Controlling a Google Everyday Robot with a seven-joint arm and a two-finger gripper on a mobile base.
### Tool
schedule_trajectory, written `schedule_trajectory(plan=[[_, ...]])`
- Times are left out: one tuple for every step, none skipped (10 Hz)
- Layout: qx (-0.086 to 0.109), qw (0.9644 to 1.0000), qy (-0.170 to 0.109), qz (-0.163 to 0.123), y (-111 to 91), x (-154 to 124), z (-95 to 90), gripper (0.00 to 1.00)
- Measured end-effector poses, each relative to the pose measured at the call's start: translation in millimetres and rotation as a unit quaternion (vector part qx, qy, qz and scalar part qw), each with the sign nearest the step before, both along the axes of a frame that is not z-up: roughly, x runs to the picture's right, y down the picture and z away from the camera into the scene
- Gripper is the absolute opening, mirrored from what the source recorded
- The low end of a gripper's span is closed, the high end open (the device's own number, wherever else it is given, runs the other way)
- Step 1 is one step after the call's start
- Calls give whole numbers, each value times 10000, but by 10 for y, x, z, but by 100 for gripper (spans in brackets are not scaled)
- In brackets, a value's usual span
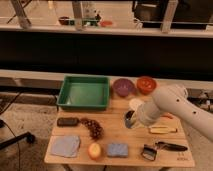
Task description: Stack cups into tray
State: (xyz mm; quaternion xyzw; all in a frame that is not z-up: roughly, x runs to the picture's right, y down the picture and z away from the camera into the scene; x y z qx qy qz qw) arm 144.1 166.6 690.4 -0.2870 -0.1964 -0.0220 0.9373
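1. Firstly, the tray (pixel 84 94) sits left of centre frame.
2. My gripper (pixel 131 120) is right of centre; whether it holds anything I cannot tell.
3. White cup (pixel 135 103), just above it: probably light and rigid, so I'd pinch its wall.
4. Dark grey cup (pixel 128 118), at the gripper: shiny rim, likely slippery.

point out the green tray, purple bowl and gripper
green tray (pixel 84 94), camera view, bare floor
purple bowl (pixel 123 87), camera view, bowl's middle
gripper (pixel 130 120), camera view, its tip, in front of the purple bowl

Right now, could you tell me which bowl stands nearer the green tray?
The purple bowl, right beside the tray; the orange-red bowl sits beyond it. The claw is low by the dark cup.
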Motion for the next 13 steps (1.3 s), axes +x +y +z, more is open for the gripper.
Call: schedule_trajectory(plan=[[52,9999,-96,-25,-34,-69,40,0],[113,9997,-224,-64,-85,-214,93,0],[178,9991,-369,-98,-157,-432,174,0],[231,9984,-498,-114,-235,-659,245,0],[282,9976,-622,-140,-320,-870,321,0],[358,9962,-771,-179,-455,-1105,414,0],[435,9949,-881,-216,-582,-1237,495,0],[507,9934,-998,-267,-721,-1342,584,0],[587,9917,-1100,-325,-883,-1427,666,0],[669,9898,-1191,-397,-1083,-1494,762,0],[699,9887,-1254,-441,-1206,-1546,839,0],[726,9875,-1313,-476,-1313,-1607,910,0],[745,9858,-1411,-526,-1422,-1730,995,0]])
